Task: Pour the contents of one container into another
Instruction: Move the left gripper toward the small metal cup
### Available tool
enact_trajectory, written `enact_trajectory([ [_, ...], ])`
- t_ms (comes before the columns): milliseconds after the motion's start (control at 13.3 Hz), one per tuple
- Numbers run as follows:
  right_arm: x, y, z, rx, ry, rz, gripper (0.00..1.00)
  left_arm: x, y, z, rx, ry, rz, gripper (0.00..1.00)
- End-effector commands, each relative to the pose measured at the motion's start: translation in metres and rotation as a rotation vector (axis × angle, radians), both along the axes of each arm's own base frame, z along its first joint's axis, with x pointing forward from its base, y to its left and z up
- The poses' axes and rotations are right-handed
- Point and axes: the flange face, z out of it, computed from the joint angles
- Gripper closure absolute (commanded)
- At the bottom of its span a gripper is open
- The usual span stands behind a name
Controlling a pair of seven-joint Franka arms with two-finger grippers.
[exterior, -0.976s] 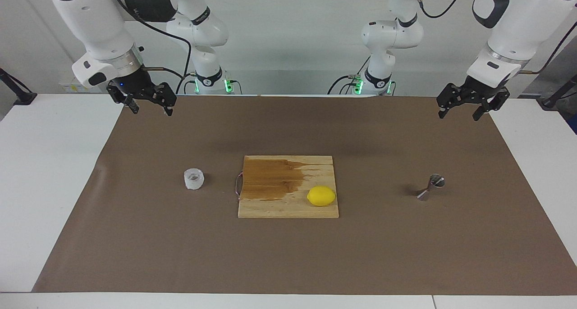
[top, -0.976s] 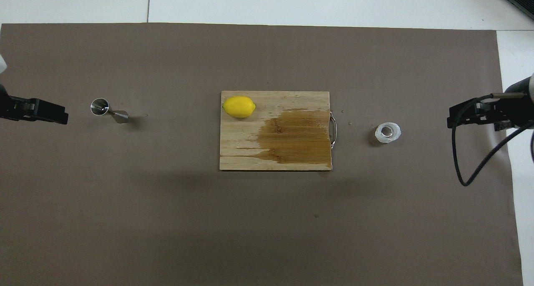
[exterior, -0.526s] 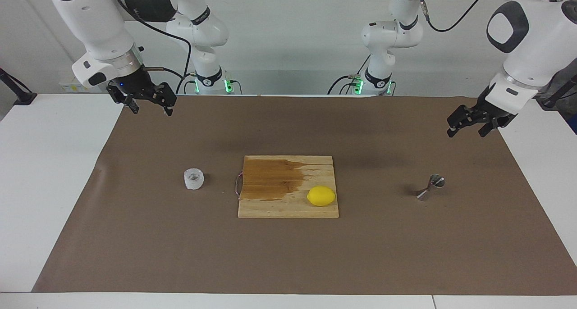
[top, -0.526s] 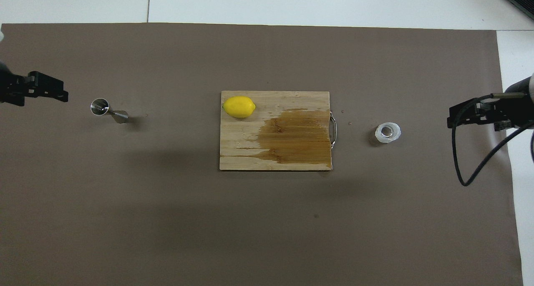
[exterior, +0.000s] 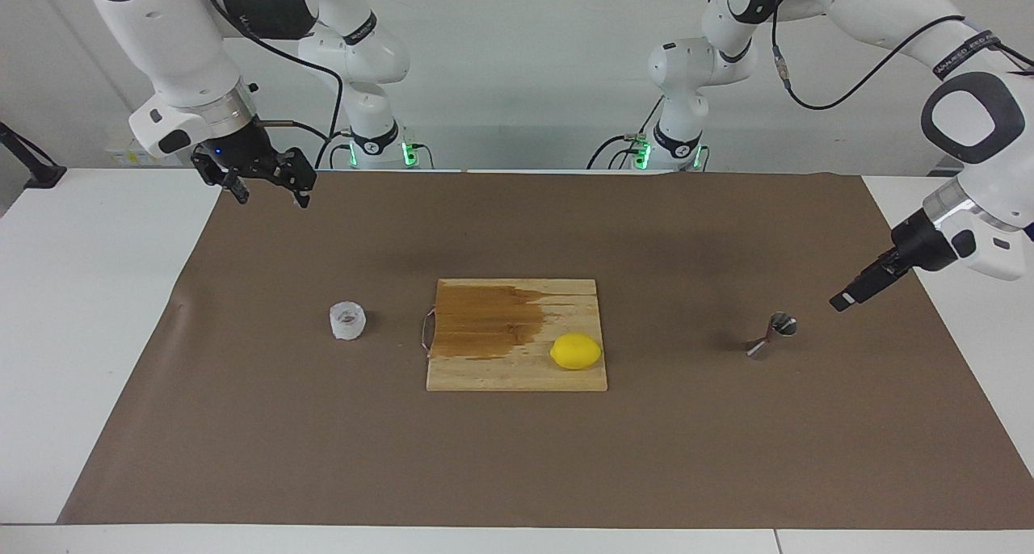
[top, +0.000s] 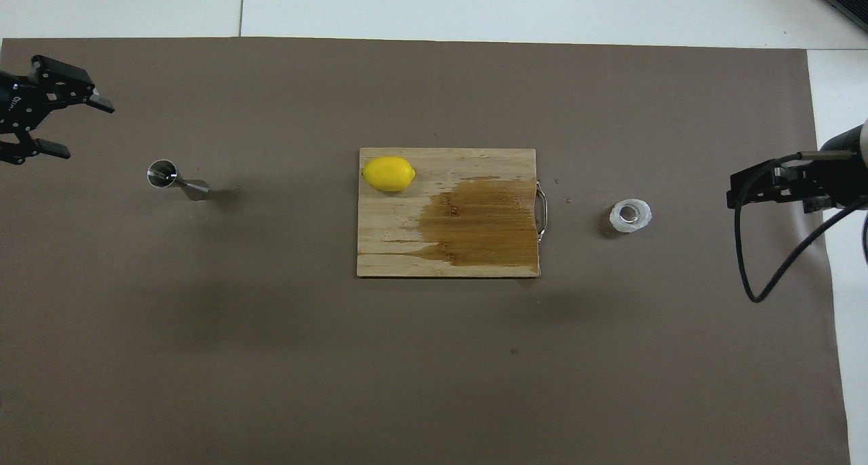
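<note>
Your left gripper [exterior: 842, 302] hangs in the air above the brown mat [exterior: 517, 457] at the left arm's end of the table, close beside the jigger [exterior: 771, 336] but apart from it; in the overhead view its two fingers [top: 98, 102] stand spread with a clear gap between them, and nothing lies in that gap. The jigger, a small steel hourglass, stands on the mat, well apart from the cutting board [exterior: 485, 372] and toward the left arm's end; you see its open mouth from above [top: 162, 174]. Your right gripper [exterior: 266, 189] hovers over the mat's edge at the right arm's end, up near the robots; its fingers are parted and hold nothing; this arm waits. The cup [exterior: 347, 321], squat, whitish and translucent, sits upright on the mat just beside the board's metal handle [exterior: 426, 330], toward the right arm's end, and no gripper touches it. The board lies at the middle of the mat with a dark wet stain [exterior: 485, 320] over the half nearer the cup; a lemon [exterior: 576, 351] rests on the board's corner farther from the robots, on the jigger's side.
</note>
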Motion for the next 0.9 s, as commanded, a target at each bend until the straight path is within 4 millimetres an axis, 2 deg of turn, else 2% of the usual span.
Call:
enact_trajectory([
  [0, -0.002, -0.001, 0.002, 0.018, -0.003, -0.019, 0.0, 0.02, 0.022, -0.034, -0.093, 0.045, 0.177, 0.0],
  [225, -0.002, -0.001, 0.002, 0.018, -0.003, -0.019, 0.0, 0.041, 0.033, -0.084, -0.104, 0.081, 0.394, 0.0],
  [300, -0.002, -0.001, 0.002, 0.018, -0.003, -0.019, 0.0, 0.043, 0.047, -0.094, -0.146, 0.102, 0.48, 0.0],
  [451, -0.002, -0.001, 0.002, 0.018, -0.003, -0.019, 0.0, 0.045, 0.05, -0.109, -0.182, 0.156, 0.619, 0.0],
  [751, -0.002, -0.001, 0.002, 0.018, -0.003, -0.019, 0.0, 0.021, 0.061, -0.158, -0.328, 0.24, 0.829, 0.0],
  [826, -0.002, -0.001, 0.002, 0.018, -0.003, -0.019, 0.0, 0.013, 0.072, -0.169, -0.375, 0.27, 0.874, 0.0],
])
